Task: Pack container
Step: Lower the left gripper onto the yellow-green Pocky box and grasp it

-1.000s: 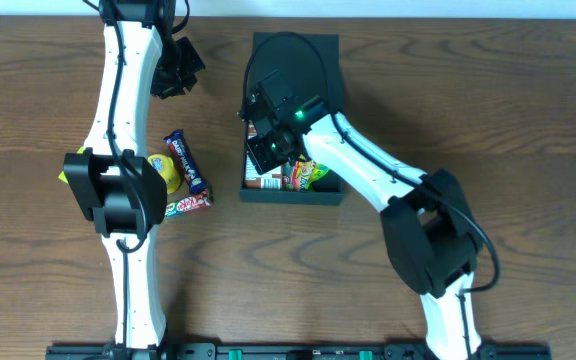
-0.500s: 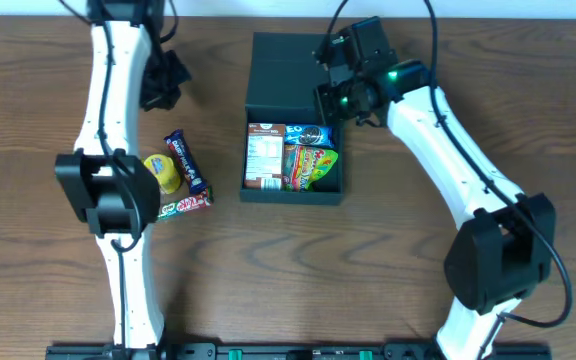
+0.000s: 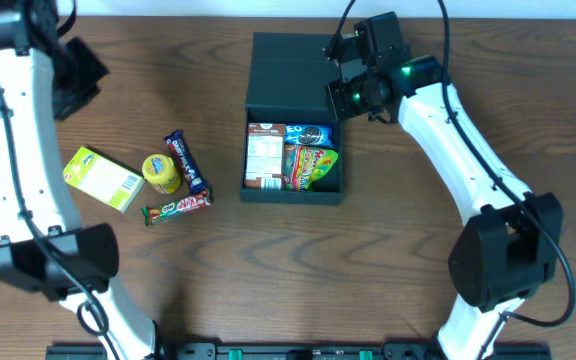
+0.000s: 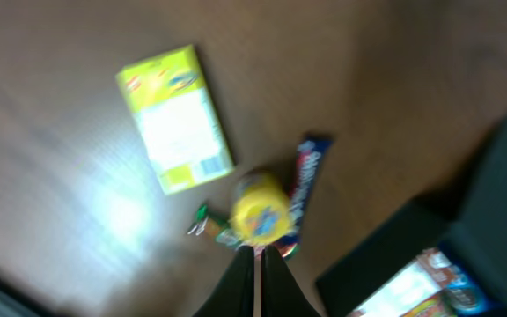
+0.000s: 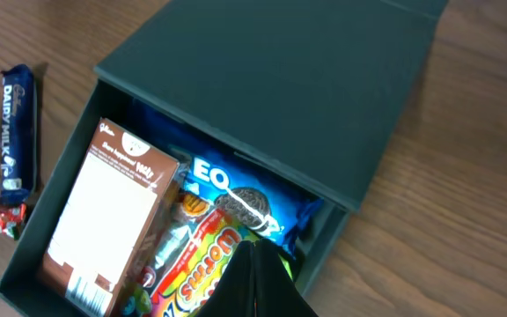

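The dark teal container (image 3: 292, 195) sits mid-table with its flap lid (image 3: 293, 75) laid open behind it. Inside are a brown carton (image 3: 264, 155), a blue Oreo packet (image 3: 309, 134) and a worms sweets packet (image 3: 311, 166). My right gripper (image 3: 353, 90) is shut and empty, above the lid's right edge; in the right wrist view its fingers (image 5: 253, 246) hang over the worms packet (image 5: 202, 264) beside the container's wall (image 5: 324, 251). My left gripper (image 3: 73, 75) is shut and empty, high at the far left; its fingers (image 4: 258, 254) show in the blurred left wrist view.
Left of the container lie a yellow-green carton (image 3: 103, 178), a yellow round snack (image 3: 161, 172), a blue Dairy Milk bar (image 3: 185, 162) and a red-green bar (image 3: 176, 207). The left wrist view shows the carton (image 4: 176, 119), the round snack (image 4: 260, 209) and the blue bar (image 4: 306, 172).
My left arm has swung out to the far left, uncovering the yellow-green carton. My right gripper left the container's inside and now stays at the lid's right edge.
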`<state>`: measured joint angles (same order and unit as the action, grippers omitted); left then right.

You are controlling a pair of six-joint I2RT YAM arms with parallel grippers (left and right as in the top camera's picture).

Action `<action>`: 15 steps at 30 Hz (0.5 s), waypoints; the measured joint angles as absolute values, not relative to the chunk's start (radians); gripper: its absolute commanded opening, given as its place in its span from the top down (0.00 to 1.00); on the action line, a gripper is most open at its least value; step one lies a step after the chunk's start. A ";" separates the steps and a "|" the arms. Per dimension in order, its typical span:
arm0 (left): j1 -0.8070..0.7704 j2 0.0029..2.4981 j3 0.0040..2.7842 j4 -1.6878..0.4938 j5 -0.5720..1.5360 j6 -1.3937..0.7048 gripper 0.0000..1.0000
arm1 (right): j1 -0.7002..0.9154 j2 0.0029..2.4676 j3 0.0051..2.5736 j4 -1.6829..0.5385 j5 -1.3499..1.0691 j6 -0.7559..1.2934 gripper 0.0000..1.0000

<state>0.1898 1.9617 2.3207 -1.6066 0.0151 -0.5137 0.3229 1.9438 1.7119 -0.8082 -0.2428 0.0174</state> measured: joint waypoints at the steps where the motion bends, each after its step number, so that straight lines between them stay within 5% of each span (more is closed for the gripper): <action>1: 0.209 1.940 2.258 -1.598 0.019 -0.506 0.94 | 0.319 1.944 1.712 -0.810 -0.243 0.017 0.99; 8: 0.289 1.795 1.781 -1.380 0.033 -0.474 0.88 | 0.307 1.944 1.712 -0.796 -0.243 0.014 0.99; 13: 0.292 1.758 1.546 -1.234 0.037 -0.634 0.24 | 0.307 1.944 1.712 -0.794 -0.243 0.014 0.99; 15: 0.292 1.758 1.463 -1.171 0.036 -0.724 0.09 | 0.307 1.944 1.712 -0.807 -0.243 0.014 0.98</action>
<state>0.2920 1.7576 1.4628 -1.1706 0.0364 -0.7238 0.3065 1.9438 1.7119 -0.8070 -0.2432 0.0135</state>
